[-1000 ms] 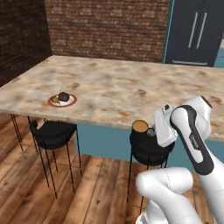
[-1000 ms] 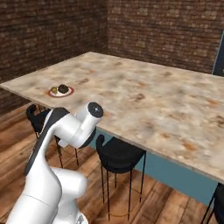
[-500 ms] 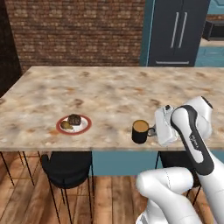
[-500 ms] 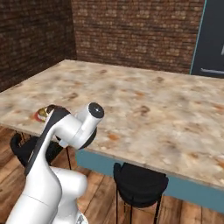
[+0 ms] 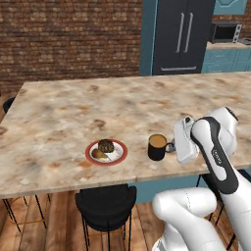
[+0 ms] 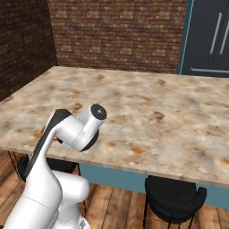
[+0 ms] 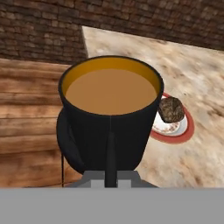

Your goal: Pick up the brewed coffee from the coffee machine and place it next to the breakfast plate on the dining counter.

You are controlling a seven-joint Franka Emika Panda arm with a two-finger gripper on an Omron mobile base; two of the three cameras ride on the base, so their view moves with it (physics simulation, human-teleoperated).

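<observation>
mug (image 5: 157,147) in end effector (image 5: 172,146) (handle-side)

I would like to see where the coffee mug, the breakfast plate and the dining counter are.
coffee mug (image 5: 157,147), left base view, on its black side wall.
breakfast plate (image 5: 119,155), left base view, on its red rim.
dining counter (image 5: 73,112), left base view, on a bare marble part.

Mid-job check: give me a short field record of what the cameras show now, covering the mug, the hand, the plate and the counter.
mug: black mug full of light brown coffee, upright, over the near part of the counter; contact with the surface cannot be told
hand: hand shut on the mug's handle side
plate: red-rimmed plate with food, on the counter to the mug's left in the left base view, apart from it
counter: beige marble slab
under counter: black stool
</observation>
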